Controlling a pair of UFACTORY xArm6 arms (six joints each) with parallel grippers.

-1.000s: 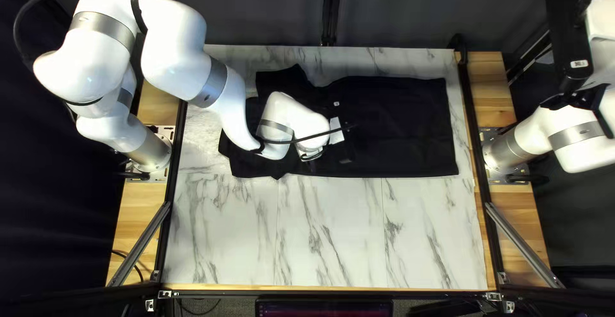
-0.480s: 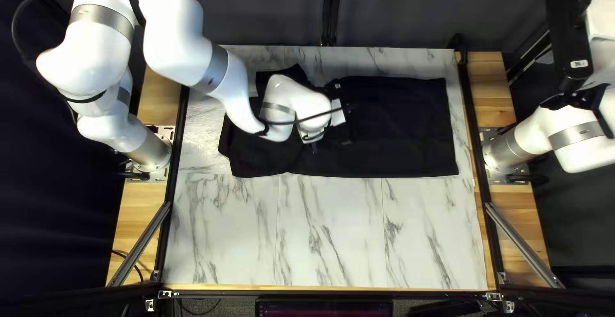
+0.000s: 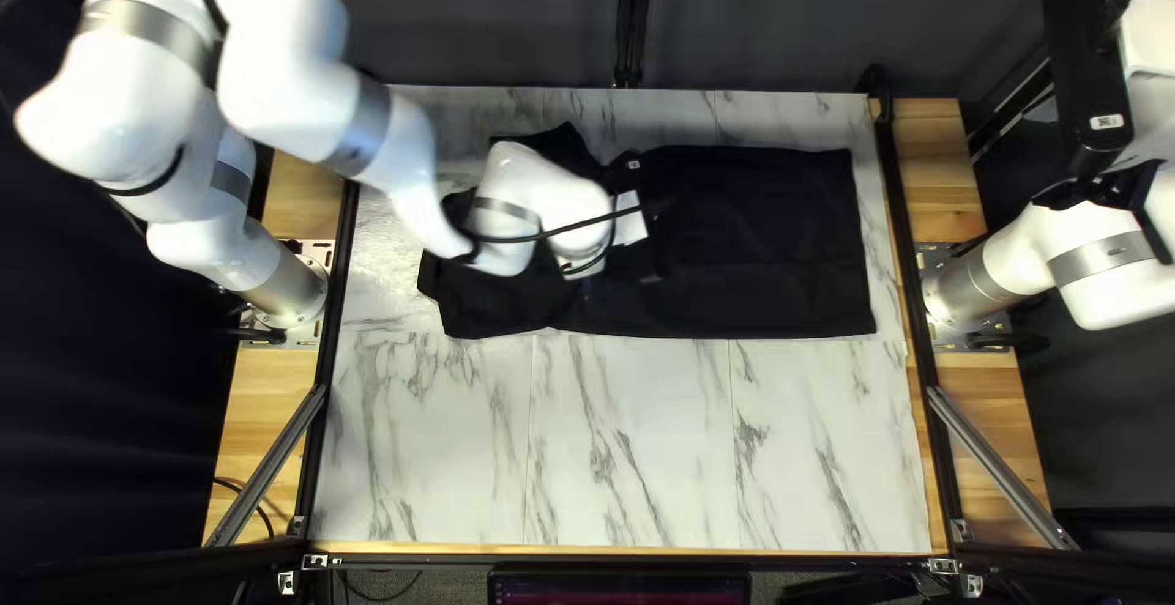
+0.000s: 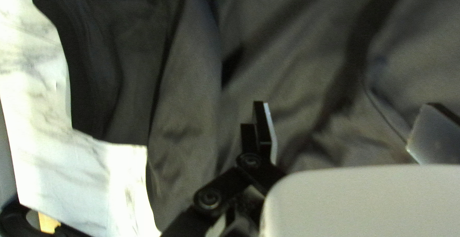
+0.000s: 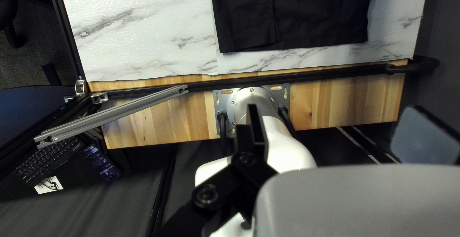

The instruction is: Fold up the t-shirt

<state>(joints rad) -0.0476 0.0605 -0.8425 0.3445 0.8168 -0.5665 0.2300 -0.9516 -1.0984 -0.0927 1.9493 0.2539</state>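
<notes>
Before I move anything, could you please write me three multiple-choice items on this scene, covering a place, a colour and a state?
1. In the top left view, where does the shirt lie on the table?
A) Along the near edge
B) Nearer the far edge than the near edge
C) In the near right corner

2. What colour is the shirt in that view?
A) Black
B) Red
C) Yellow

3. How is my left end effector?
A) Shut on a sleeve
B) Shut on nothing
C) Open

Answers:
1 B: a wide strip of bare table shows on the shirt's near side.
2 A: it shows dark against the pale table.
3 C: the left wrist view shows its two fingers well apart.
</notes>
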